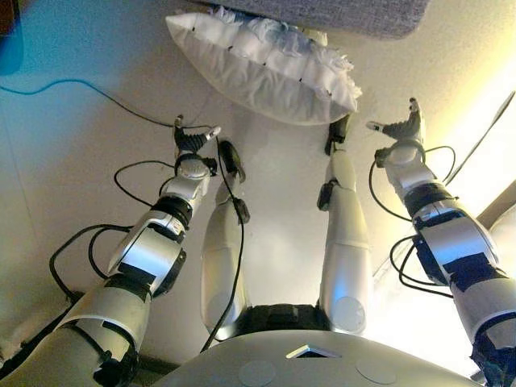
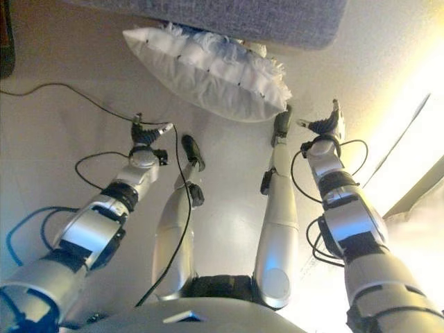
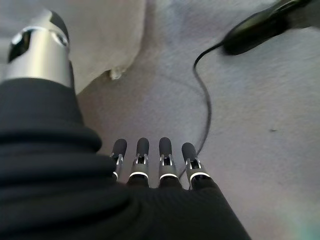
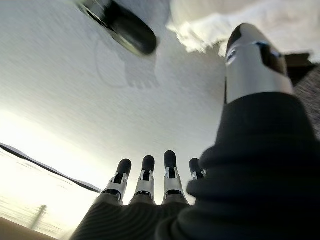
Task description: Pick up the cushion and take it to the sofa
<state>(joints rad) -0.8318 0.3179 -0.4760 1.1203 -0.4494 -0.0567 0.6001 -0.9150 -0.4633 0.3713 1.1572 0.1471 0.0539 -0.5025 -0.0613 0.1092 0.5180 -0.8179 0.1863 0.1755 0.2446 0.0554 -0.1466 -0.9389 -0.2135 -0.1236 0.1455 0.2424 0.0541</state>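
Note:
A white cushion (image 1: pixel 262 66) with a ruffled edge lies on the pale floor, its far side against the grey sofa base (image 1: pixel 339 14). My left hand (image 1: pixel 192 143) hangs open and empty below and left of the cushion, fingers straight (image 3: pixel 150 155). My right hand (image 1: pixel 401 129) is open and empty just right of the cushion's near corner, fingers straight (image 4: pixel 157 172). Neither hand touches the cushion. The cushion's edge shows in the left wrist view (image 3: pixel 107 35) and in the right wrist view (image 4: pixel 210 25).
A dark cable (image 1: pixel 89 85) runs across the floor left of the cushion. A bright strip and a ledge (image 1: pixel 496 161) lie along the right side.

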